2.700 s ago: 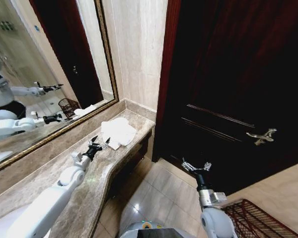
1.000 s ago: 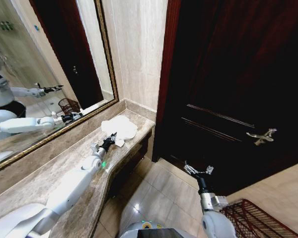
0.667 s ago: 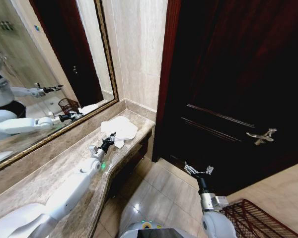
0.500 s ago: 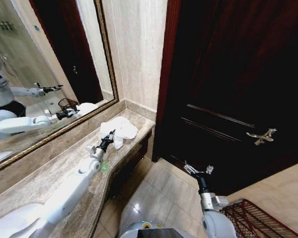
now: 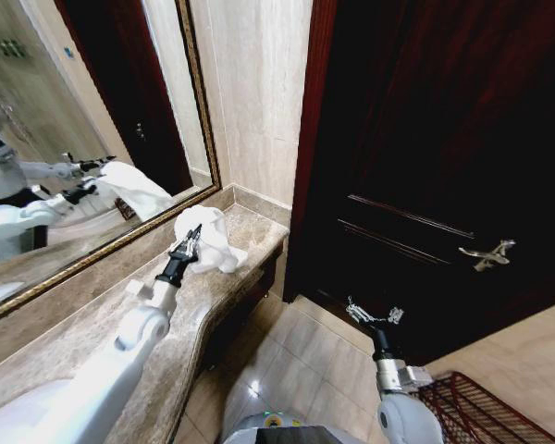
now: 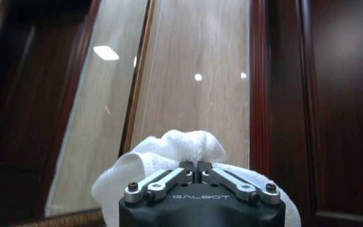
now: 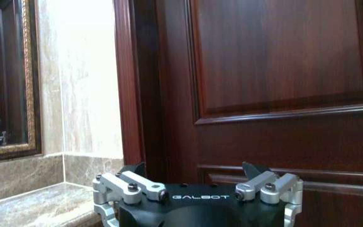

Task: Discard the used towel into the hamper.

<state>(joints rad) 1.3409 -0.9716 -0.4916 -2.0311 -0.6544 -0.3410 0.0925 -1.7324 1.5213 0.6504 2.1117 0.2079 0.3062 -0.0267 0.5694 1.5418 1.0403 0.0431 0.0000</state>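
One towel [image 5: 206, 239], white and bunched, now hangs off the marble counter [image 5: 120, 305] from the left gripper [image 5: 187, 242], whose fingers are pinched shut on a fold; half a second ago it lay flat under those fingers. Judging by that, the pickup is done and the carry to the hamper [image 5: 472, 407] remains. That wire basket sits on the floor, well apart from the left fingers and below the right gripper [image 5: 374, 314], which waits with fingers spread by the dark door [image 5: 444, 139]. Left wrist view confirms the pinch: towel cloth bulges just beyond the closed tips. Right wrist view shows the empty gap between its fingers.
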